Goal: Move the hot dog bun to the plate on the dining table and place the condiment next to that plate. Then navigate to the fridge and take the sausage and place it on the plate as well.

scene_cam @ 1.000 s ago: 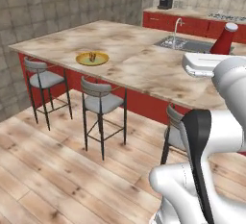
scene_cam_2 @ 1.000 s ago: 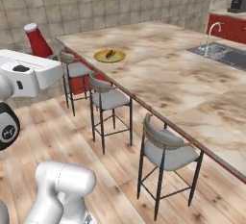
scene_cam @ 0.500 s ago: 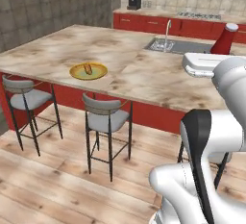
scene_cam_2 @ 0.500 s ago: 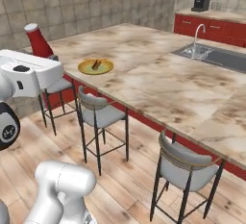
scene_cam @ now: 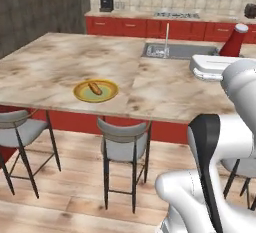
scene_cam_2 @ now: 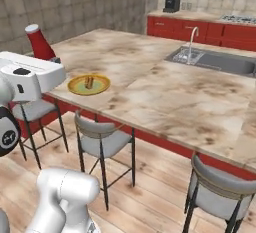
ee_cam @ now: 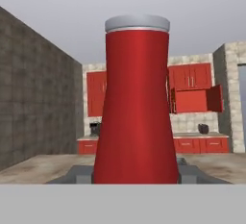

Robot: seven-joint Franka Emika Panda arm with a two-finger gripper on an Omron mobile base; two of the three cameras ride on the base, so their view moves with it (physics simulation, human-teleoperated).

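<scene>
The end effector (ee_cam: pixel 136 172) is closed partway around the small red ketchup-like condiment bottle (ee_cam: pixel 136 107), gripping it by its wide lower body. In the hand view the bottle stands upright in the middle of the frame, tapering up to a pale grey cap at the top centre, with a grey finger pad (ee_cam: pixel 81 174) showing on either side of its base. In the left base view the same red bottle (scene_cam: pixel 233 42) rises above the white hand at the right edge of the frame; in the right base view it (scene_cam_2: pixel 40 42) stands above the white hand at the upper left.

The large beige-brown veined marble bench (scene_cam: pixel 60 62) on red cabinets runs across the middle of both base views. On it, near its front edge, sits the round plate with a yellow rim and green centre (scene_cam: pixel 81 96), left of centre in the left base view and left of centre (scene_cam_2: pixel 76 89) in the right base view. The small elongated orange-tan hot dog bun (scene_cam: pixel 95 87) lies on the plate, roughly at its middle, and appears as a short tan shape (scene_cam_2: pixel 89 82) in the right base view.

A steel sink with an upright tap (scene_cam: pixel 166 47) is set into the bench at the upper middle of the left base view. Grey-seated metal stools (scene_cam: pixel 123 142) stand on the wooden floor along the bench's near side. A dark coffee machine (scene_cam_2: pixel 171 1) sits on the red rear counter, upper middle of the right base view.
</scene>
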